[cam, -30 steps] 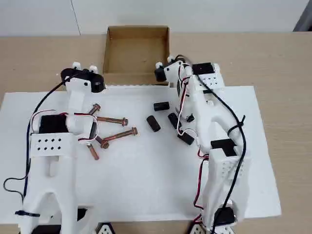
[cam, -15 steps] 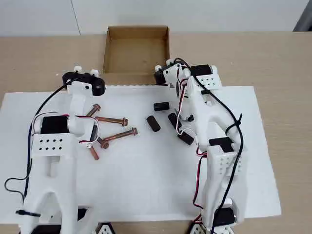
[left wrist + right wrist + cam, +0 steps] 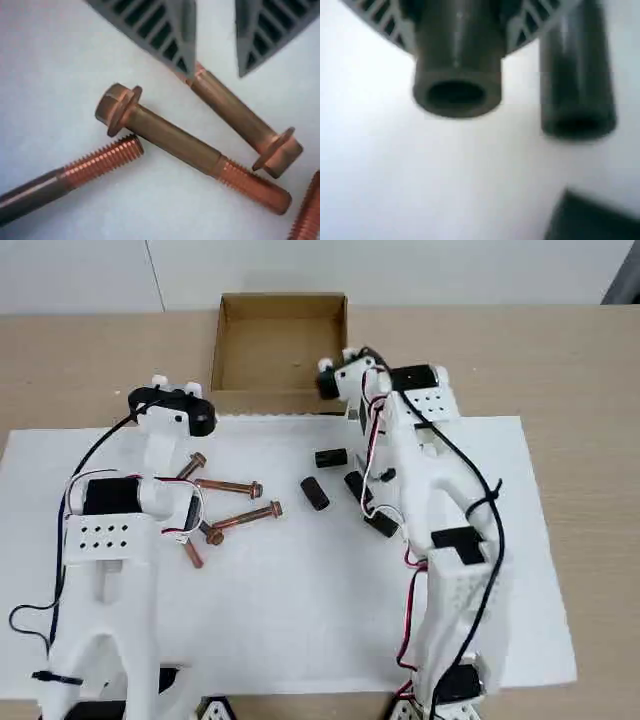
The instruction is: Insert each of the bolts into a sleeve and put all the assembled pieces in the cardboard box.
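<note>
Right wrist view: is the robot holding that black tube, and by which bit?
Yes. The right gripper holds a black sleeve, jaws on its sides, hollow end sticking out free. The left gripper, jaws open, holds nothing.

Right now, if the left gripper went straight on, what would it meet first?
Most likely the bolt whose threaded end lies by one fingertip of the open left gripper, then the white sheet beneath; depth is hard to judge.

Bright, even light from above falls on the white sheet (image 3: 300, 620), with only faint, soft shadows. The bolts (image 3: 172, 142) show mild glints; the black sleeve (image 3: 457, 75) looks dull.
</note>
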`<state>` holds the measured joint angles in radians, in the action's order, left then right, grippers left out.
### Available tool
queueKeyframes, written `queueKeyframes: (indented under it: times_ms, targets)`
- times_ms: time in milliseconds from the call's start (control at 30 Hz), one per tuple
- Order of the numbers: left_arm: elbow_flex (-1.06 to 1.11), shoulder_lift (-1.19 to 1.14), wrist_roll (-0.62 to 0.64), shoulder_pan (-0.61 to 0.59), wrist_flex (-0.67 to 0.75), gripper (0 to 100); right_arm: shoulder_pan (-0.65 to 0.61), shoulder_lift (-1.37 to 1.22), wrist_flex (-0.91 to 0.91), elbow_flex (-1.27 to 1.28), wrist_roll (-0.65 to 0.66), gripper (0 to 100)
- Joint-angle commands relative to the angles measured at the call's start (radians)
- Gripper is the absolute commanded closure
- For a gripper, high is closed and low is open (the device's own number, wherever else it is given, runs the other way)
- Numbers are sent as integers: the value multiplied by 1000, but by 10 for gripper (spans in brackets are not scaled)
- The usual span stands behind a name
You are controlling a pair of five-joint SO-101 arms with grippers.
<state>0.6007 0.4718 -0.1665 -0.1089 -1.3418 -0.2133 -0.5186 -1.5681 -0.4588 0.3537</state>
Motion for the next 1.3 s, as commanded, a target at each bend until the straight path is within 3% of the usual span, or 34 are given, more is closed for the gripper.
queueKeyframes:
  times_ms: [0,233,433,667,800,1267]
  targets:
    - [-88,2,-28,9,-23,950,-7,131,-71,-14,-25,995]
    - [-173,-15,-204,120,8,959,18,200,-114,-11,-28,995]
    - [-240,-215,-265,218,9,959,97,200,-114,-8,-29,995]
    - [-433,-485,-345,227,-8,959,156,200,-114,-8,-29,995]
    - [-527,-603,-387,238,-89,959,157,199,-114,-8,-28,995]
    - [-539,-726,-476,295,-160,959,156,197,-114,-8,-29,995]
